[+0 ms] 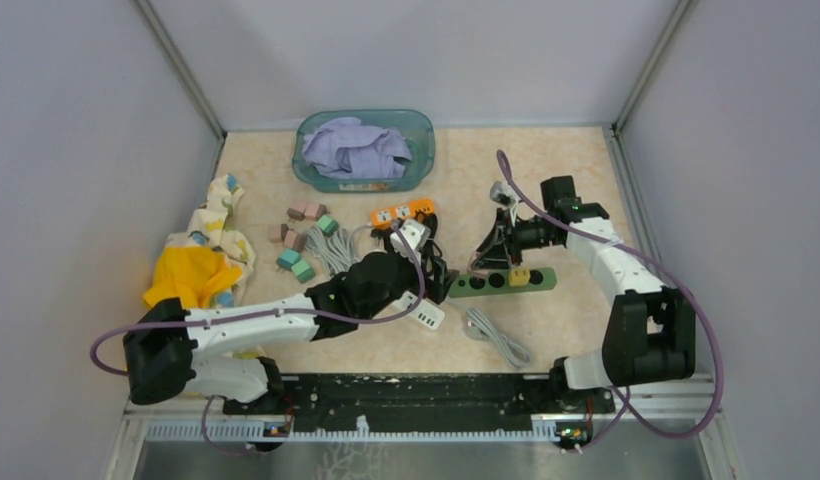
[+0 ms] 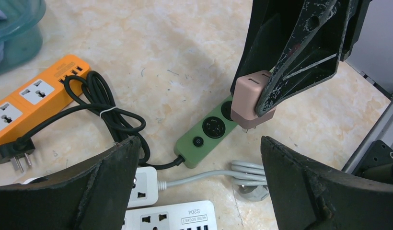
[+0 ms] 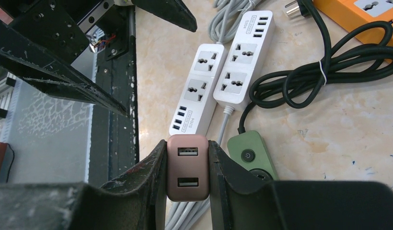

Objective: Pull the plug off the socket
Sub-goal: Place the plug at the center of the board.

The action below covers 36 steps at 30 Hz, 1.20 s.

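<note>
A pink two-port USB charger plug (image 3: 187, 167) is clamped between my right gripper's (image 3: 187, 155) fingers. In the left wrist view the plug (image 2: 249, 98) hangs just above the green power strip (image 2: 209, 134), its prongs showing, out of the socket. The strip lies on the table, also in the top view (image 1: 501, 282), with a yellow plug (image 1: 519, 276) still seated in it. My left gripper (image 2: 200, 143) is open and empty, hovering over the strip's switch end. In the top view it (image 1: 436, 272) sits left of the strip, and the right gripper (image 1: 483, 258) is above it.
Two white power strips (image 3: 218, 72) and a coiled grey cord (image 2: 252, 172) lie near the green strip. An orange strip (image 2: 31, 100) beside a black cord (image 2: 108, 115) is at the left. A teal basin (image 1: 364, 150), coloured blocks (image 1: 304, 240) and a yellow cloth (image 1: 191, 275) are behind and to the left.
</note>
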Each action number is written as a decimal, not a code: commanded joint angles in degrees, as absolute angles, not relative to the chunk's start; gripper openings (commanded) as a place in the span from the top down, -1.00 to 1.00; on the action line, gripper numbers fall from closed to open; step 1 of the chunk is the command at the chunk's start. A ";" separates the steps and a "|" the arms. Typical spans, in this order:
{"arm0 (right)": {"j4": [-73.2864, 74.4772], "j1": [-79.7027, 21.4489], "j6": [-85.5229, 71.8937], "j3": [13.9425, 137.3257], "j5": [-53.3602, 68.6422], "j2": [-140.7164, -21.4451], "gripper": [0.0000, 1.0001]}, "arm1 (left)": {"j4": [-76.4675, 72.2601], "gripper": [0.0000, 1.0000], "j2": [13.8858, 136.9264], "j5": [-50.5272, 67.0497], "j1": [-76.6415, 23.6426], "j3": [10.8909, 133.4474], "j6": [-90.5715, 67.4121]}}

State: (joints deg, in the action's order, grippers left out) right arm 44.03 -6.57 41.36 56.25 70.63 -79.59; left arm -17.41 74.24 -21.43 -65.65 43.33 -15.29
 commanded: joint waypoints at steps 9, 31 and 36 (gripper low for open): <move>41.01 -6.26 37.78 56.12 74.43 -79.83 1.00 | -28.68 -1.00 69.75 -18.36 -65.89 35.73 -13.35; 21.33 -6.24 9.95 51.69 78.24 -80.50 1.00 | -8.85 -0.96 82.32 -20.96 -65.96 53.91 -14.59; 20.47 -6.24 8.28 51.64 76.35 -81.48 1.00 | -6.32 -0.85 85.34 -19.48 -66.24 58.25 -18.62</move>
